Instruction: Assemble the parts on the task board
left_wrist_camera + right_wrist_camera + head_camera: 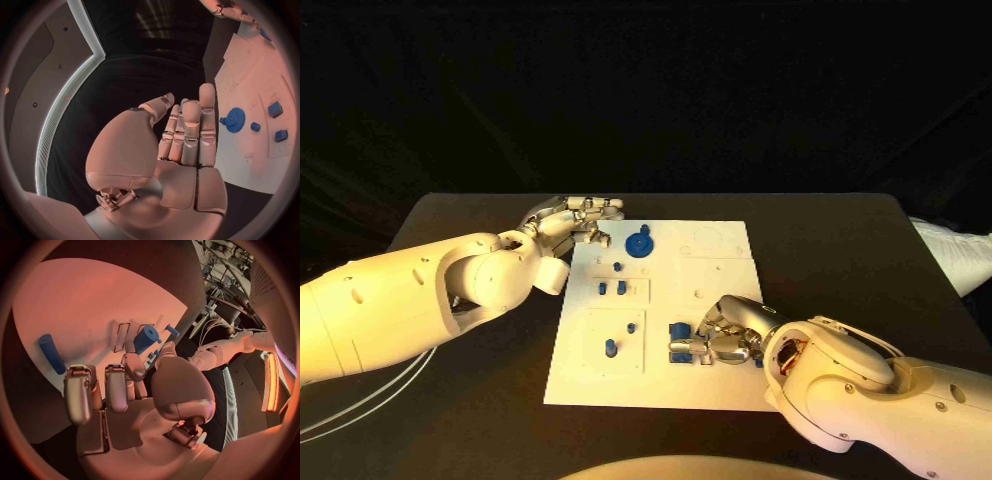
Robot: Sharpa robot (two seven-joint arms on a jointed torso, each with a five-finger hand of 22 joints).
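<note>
Lying flat: the white task board point(711, 385) sits mid-table on the black table point(877, 260), long side running near to far.
Writing: no brand, label or lettering can be read on the board or the arms.
Left hand: the left hand point(574, 222) hangs at the board's far left corner; in the left wrist view point(181, 145) its fingers are straight, side by side, with nothing in them.
Right hand: the right hand point(721, 335) is bent down over the board's near right part, fingers curled among small blue pieces.
Right hand's grasp: in the right wrist view the right hand point(134, 390) holds nothing, with a short blue cylinder point(145, 339) on the board just beyond its fingertips.
Blue gear: the blue gear point(639, 243) lies on the far part of the board, just right of the left hand.
Other parts: a blue peg point(51, 353) lies flat on the board; small blue parts point(612, 288) sit mid-board, and another blue piece point(610, 348) on the near left.
</note>
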